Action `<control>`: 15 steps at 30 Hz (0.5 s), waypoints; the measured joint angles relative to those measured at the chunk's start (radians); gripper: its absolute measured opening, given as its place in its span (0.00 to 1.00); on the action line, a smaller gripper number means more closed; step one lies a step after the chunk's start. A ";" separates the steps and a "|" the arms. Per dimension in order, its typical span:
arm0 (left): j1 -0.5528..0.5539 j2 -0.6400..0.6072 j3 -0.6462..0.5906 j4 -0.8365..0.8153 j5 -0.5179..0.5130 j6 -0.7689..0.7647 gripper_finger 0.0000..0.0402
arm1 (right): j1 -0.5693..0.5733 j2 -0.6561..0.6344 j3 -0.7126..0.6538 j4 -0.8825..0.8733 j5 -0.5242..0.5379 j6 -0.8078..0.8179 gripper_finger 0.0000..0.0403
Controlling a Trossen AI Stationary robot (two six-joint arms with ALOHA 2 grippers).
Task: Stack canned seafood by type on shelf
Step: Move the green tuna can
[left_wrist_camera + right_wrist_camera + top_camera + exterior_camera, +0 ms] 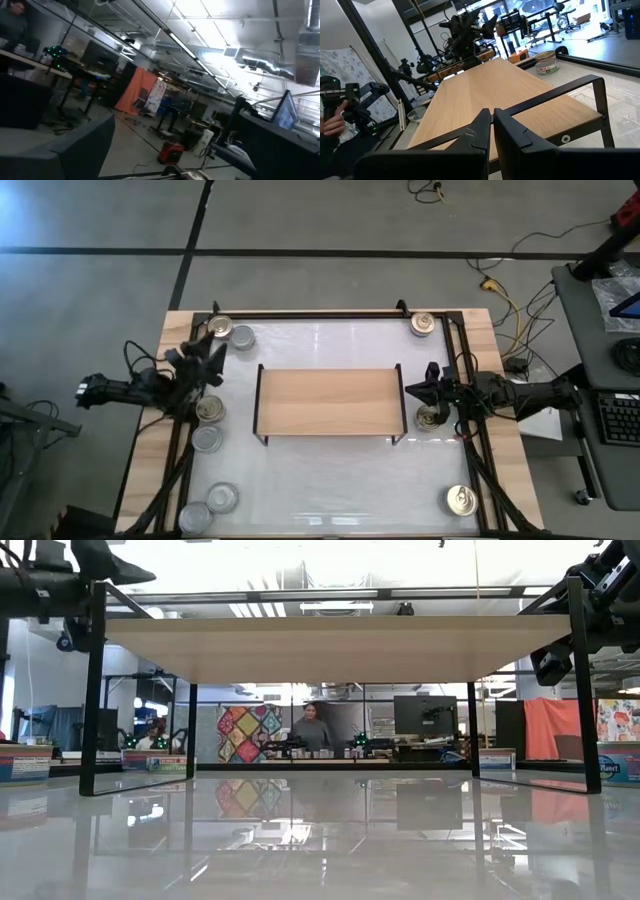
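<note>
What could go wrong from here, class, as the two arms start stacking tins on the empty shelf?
The shut right gripper sits right at the shelf edge, so it could knock the board. A gold tin lies close under that arm and might be pushed. The open left gripper hangs near two tins that almost touch, so it may disturb both.

Two dark, angular arms are seen flanking the shelf [327, 401]; black cabling is bundled along both.

Five gold-topped cans [422, 324], four silver-topped cans [208, 439], one shelf [328, 401] and two arms [140, 388] are visible.
</note>
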 joint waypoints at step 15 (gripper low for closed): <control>0.029 0.124 0.000 -0.016 -0.378 -0.058 1.00 | 0.000 0.000 0.000 0.000 0.000 0.000 0.03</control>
